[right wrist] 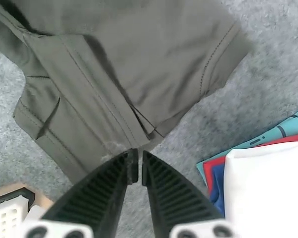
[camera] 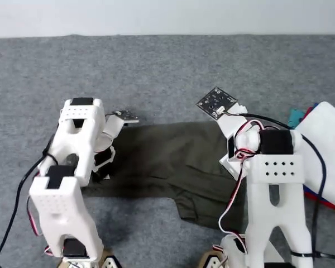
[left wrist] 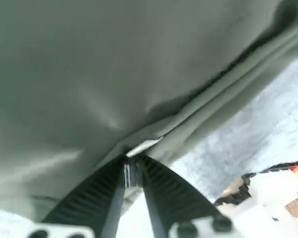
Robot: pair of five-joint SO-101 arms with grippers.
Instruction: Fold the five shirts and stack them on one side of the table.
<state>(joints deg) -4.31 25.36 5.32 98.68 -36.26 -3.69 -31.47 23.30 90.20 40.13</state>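
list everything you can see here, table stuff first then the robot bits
olive shirt: one, dark olive green, spread across the middle of the table between the two arms
shirt stack: one pile, white on top with red, blue and teal edges beneath, on the table beside the right arm
table: one, grey textured top, under everything
wall: one, pale, along the back
left arm: one, white with black cable, at one side edge of the olive shirt
right arm: one, white with black cable, at the opposite edge
left pincer: one, black, closed on a raised fold of the olive shirt
right pincer: one, black, closed on nothing, above the olive shirt
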